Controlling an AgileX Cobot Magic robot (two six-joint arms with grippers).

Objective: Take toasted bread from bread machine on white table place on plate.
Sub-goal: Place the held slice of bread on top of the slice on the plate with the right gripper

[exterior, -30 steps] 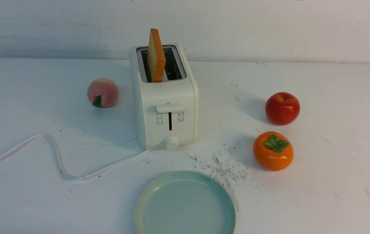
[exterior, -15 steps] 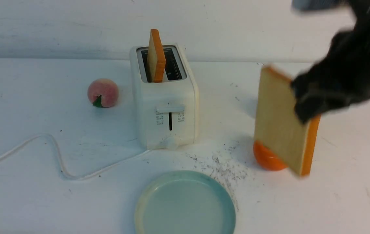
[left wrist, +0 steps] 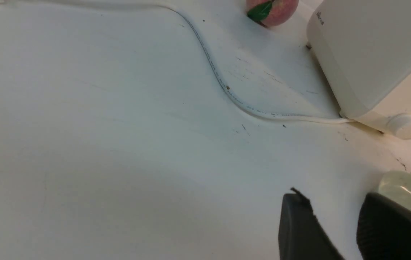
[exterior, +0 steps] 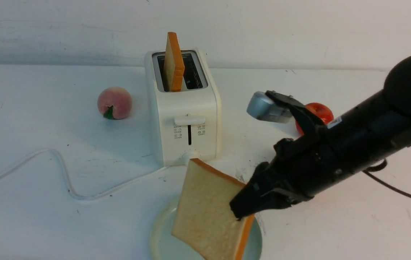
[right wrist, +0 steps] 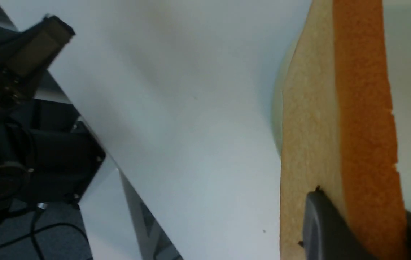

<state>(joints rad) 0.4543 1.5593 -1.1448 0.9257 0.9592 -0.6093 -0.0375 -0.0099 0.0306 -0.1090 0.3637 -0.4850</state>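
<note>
The right claw [exterior: 243,207] reaches in from the right, closed on one edge of a slice of toasted bread [exterior: 205,213]. That held slice hangs tilted over the plate [exterior: 158,238] at the near edge of the desk [exterior: 28,108], with its pale face turned towards the near side and its orange-brown crust showing along the right edge. It covers the middle and right of the plate. I cannot tell whether its lowest corner touches the glaze. From the right wrist camera, a dark finger [right wrist: 324,224] presses flat on the tan face of the slice [right wrist: 364,108], with the crust between the jaws.

Beyond the plate stands the bread machine [exterior: 187,122], its lever and knob facing the near side. The second slice [exterior: 173,61] stands upright in its left slot, poking well above the top. Its white cord [exterior: 61,169] snakes off to the left across the desk.

A peach [exterior: 114,103] sits left of the machine. On the right a red apple [exterior: 320,110] is partly hidden behind the right arm.

The left claw [left wrist: 333,209] is out of the front camera's view, away from the plate, its jaws parted with nothing between them.
</note>
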